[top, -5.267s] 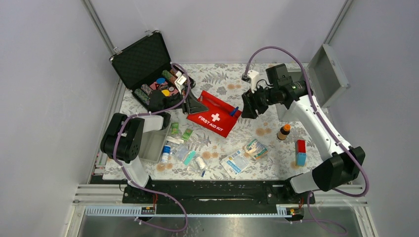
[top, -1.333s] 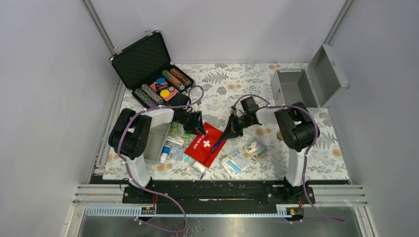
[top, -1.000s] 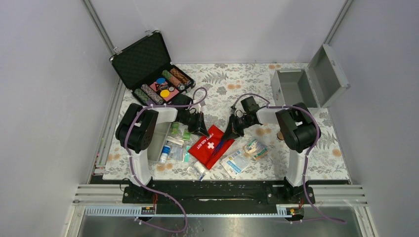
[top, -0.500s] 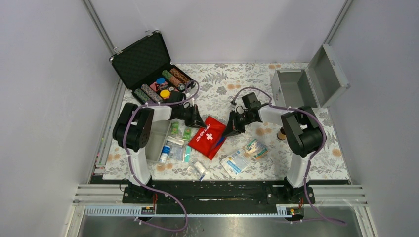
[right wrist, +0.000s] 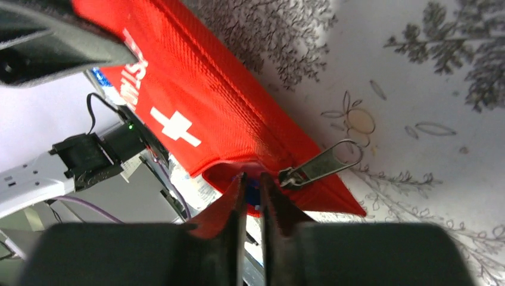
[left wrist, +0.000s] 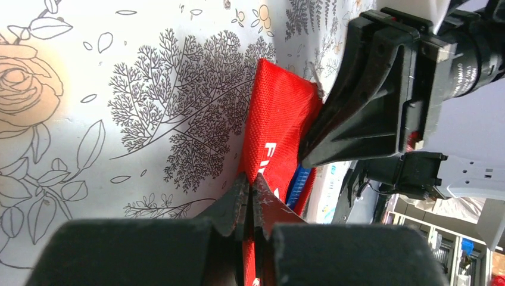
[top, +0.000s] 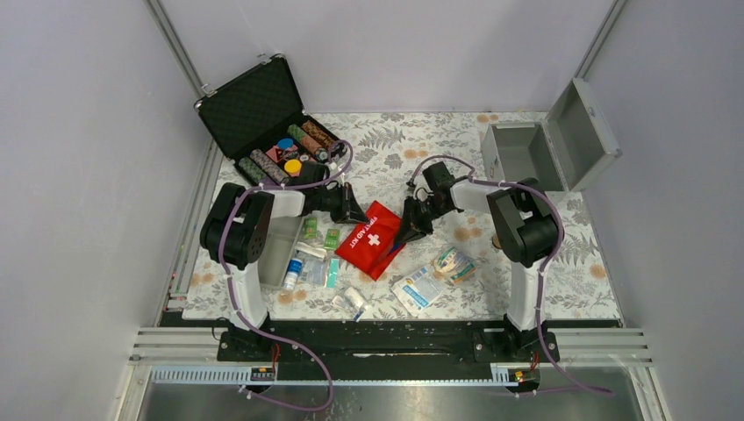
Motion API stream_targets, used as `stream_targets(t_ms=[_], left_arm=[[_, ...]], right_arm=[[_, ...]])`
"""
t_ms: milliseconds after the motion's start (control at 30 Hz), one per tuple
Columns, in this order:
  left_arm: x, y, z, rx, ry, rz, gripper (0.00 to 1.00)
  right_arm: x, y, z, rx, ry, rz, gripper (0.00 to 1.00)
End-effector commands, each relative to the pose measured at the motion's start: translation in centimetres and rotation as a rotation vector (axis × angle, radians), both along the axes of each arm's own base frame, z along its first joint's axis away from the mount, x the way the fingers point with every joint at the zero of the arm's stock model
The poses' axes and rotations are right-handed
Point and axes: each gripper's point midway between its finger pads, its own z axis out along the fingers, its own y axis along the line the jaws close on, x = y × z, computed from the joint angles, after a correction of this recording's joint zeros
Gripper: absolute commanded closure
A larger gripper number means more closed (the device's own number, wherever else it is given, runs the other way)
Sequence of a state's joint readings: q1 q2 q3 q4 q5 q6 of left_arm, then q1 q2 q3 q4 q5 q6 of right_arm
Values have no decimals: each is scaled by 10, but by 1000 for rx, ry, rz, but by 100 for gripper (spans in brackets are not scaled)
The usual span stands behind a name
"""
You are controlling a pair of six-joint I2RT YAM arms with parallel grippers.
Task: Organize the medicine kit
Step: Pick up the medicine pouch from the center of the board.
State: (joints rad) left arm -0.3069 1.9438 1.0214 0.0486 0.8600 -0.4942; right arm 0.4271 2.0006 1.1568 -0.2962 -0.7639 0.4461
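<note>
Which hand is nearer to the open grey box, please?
Right. The right hand is at the right edge of the pouch, on the side toward the box; the left hand pinches the pouch's opposite edge, farther away.

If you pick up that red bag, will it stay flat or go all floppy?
Probably floppy: the pouch is woven cloth, and it curves between the left end effector and right end effector pinching its edges. Likely light too: two thin pinches hold it. Things might slip out where it gapes by the zipper pull.
</note>
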Motion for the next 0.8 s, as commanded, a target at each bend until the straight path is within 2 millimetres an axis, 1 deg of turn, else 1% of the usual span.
stream_targets(t_ms=[0,33,100,200,233,267,333,433,533,567,633,667,733,767], left_arm=[[13,-7,29,-80,-115,-8,100],[12,-7,29,-82,-117,-10,100],[12,-8,31,-92,-130,-15,100],[11,-9,37,-120,-161,-25,100],[12,-10,40,-134,-170,-27,100],[13,-10,41,-144,-174,-25,100],[17,-8,46,-158,-191,-20,100],[24,-7,60,-191,-246,-22,100],[30,-3,77,-240,-297,-14,100],[34,-1,88,-279,-341,-8,100],[35,1,101,-347,-352,-1,100],[35,1,107,-388,-345,1,100],[33,-1,125,-485,-355,-7,100],[31,-2,133,-534,-343,-12,100]], right_arm=[[0,1,-15,-98,1,34,74],[-1,1,-13,-102,-1,44,68],[1,-2,-2,-105,-27,47,60],[12,-12,27,-121,-118,40,46],[18,-16,38,-120,-152,34,43],[22,-21,49,-122,-182,30,41],[30,-31,68,-137,-243,30,39],[34,-48,85,-183,-307,41,39],[40,-62,91,-176,-358,3,39],[41,-69,92,-176,-370,-7,39],[43,-73,92,-169,-402,0,38],[42,-73,91,-162,-413,15,37],[37,-62,89,-82,-417,66,35],[37,-58,87,-45,-426,78,35]])
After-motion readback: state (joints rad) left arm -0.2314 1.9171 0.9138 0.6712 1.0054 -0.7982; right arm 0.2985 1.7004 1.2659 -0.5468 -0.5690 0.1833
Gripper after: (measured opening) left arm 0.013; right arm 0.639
